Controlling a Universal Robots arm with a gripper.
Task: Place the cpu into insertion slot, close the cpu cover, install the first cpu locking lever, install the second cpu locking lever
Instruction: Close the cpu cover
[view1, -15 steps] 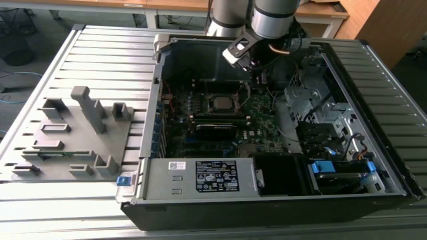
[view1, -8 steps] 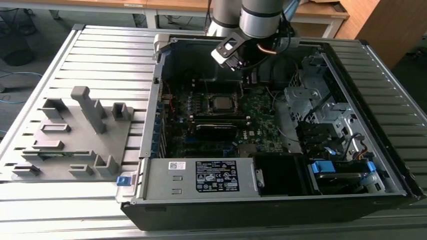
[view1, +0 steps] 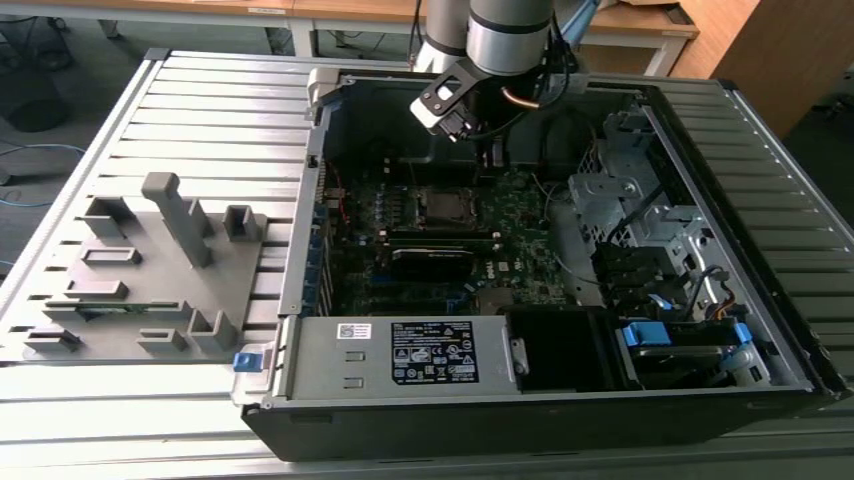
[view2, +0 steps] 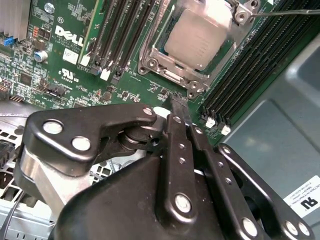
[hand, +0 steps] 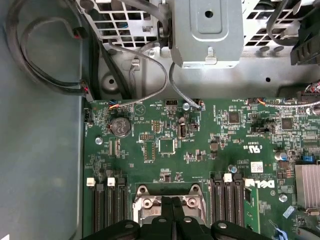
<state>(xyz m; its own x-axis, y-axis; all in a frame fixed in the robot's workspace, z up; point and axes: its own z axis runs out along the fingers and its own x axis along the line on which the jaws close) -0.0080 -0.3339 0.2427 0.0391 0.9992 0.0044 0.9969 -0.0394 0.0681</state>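
The cpu (view2: 199, 36), a dull silver square, lies in the insertion slot (view2: 150, 59) on the green board. The silver cpu cover (view2: 172, 76) frames it; whether it lies fully flat I cannot tell. A thin locking lever (view2: 287, 12) sticks out past one corner of the slot. My gripper (view2: 178, 100) is shut with nothing between its black fingers and hovers just beside the slot, tips toward the board. In the exterior view the gripper (view1: 491, 142) hangs inside the open computer case, behind the insertion slot (view1: 441, 206). In the first wrist view the shut gripper (hand: 172, 201) overlaps the slot's rim (hand: 146, 202).
Black memory slots (view2: 250, 65) flank the socket on both sides. A grey drive cage (hand: 207, 30) and loose cables (hand: 145, 65) stand beside the board. The case wall (view1: 310, 180) and power supply (view1: 400, 355) bound the space. A grey fixture tray (view1: 147, 270) lies at the exterior view's left.
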